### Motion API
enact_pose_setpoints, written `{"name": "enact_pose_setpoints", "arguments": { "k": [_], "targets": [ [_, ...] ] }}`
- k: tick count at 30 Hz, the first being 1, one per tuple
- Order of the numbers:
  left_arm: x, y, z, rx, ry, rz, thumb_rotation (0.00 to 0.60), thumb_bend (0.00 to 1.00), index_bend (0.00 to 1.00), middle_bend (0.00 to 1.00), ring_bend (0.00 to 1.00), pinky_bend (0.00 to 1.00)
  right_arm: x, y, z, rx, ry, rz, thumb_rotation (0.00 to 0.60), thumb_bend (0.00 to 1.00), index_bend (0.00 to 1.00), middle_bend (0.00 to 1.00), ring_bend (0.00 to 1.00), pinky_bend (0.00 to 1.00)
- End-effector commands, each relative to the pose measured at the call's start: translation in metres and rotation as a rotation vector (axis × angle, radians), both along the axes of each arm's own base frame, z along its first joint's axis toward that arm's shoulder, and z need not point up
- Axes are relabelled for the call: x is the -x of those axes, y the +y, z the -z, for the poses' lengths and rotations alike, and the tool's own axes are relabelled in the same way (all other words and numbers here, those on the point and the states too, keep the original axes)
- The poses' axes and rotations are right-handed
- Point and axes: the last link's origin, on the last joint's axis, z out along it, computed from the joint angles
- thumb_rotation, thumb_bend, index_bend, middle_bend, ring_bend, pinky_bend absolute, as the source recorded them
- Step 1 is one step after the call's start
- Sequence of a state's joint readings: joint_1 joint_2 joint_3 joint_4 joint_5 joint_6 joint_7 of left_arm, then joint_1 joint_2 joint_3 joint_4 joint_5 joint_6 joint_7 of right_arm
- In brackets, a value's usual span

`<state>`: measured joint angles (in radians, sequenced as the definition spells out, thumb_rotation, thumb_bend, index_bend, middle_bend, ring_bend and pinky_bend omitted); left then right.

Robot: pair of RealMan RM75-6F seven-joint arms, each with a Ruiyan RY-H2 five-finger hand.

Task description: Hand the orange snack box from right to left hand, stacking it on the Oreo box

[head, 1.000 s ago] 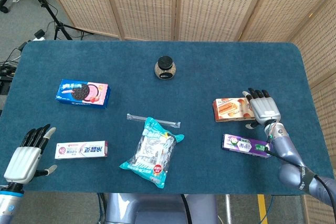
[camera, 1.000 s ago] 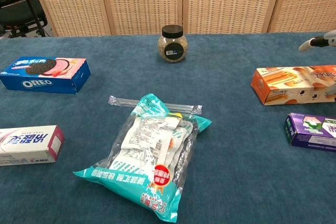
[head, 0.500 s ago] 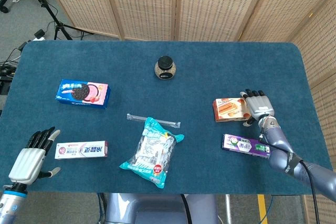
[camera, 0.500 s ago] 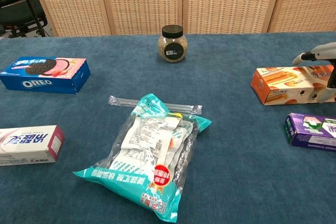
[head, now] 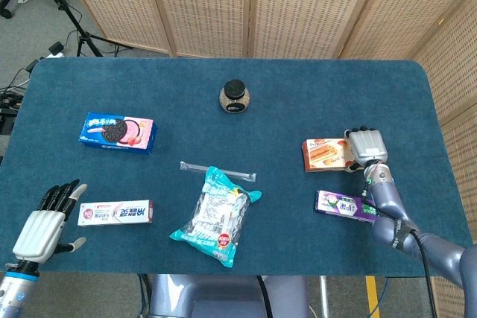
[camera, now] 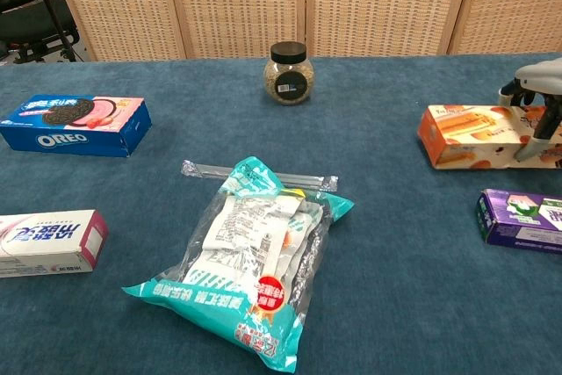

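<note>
Blue bench [head: 298, 87]: my right robot hand [head: 368, 146] clasps the orange box's [head: 325, 156] right end, its length pointing left toward the distant Oreo box [head: 118, 131] and my open, empty left robot hand [head: 39, 226].

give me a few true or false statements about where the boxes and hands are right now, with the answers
1. The right hand is at the orange snack box, fingers wrapped over its far end. True.
2. The orange snack box sits on top of the Oreo box. False: the two lie far apart on the blue table.
3. The left hand holds the white toothpaste box. False: it is open and beside that box, not touching it.
4. The purple box lies nearer the robot than the orange snack box. True.
5. The glass jar lies tipped on its side. False: it stands upright with its black lid on.
</note>
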<state>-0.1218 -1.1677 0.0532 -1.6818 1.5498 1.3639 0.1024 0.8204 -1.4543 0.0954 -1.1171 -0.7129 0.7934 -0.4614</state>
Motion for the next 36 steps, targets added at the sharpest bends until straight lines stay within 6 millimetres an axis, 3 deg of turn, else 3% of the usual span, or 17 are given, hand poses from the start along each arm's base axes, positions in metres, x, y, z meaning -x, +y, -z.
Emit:
{"name": "enact_pose_setpoints", "arguments": {
  "k": [1,15,24,36],
  "targets": [
    [0.0,0.0,0.0,-0.002,-0.002,0.002,0.6,0.13,0.03,0.0,0.0,0.0,-0.005,0.001,0.002,0.036,-0.025,-0.053,0.6,0.07,0.5,0.47,0.38,0.41],
    [-0.002,0.0,-0.003,-0.009,-0.012,0.007,0.6,0.13,0.03,0.0,0.0,0.0,-0.021,0.011,0.005,-0.001,-0.003,-0.088,0.6,0.09,0.55,0.49,0.41,0.43],
    [-0.005,-0.003,-0.003,0.0,-0.023,0.015,0.6,0.14,0.03,0.0,0.0,0.0,-0.08,0.013,0.009,-0.013,-0.037,-0.186,0.6,0.09,0.55,0.49,0.41,0.43],
    [-0.004,-0.002,-0.006,0.006,-0.05,0.005,0.6,0.14,0.03,0.0,0.0,0.0,-0.157,0.005,0.045,-0.066,-0.063,-0.257,0.6,0.09,0.55,0.49,0.41,0.43]
  ]
}}
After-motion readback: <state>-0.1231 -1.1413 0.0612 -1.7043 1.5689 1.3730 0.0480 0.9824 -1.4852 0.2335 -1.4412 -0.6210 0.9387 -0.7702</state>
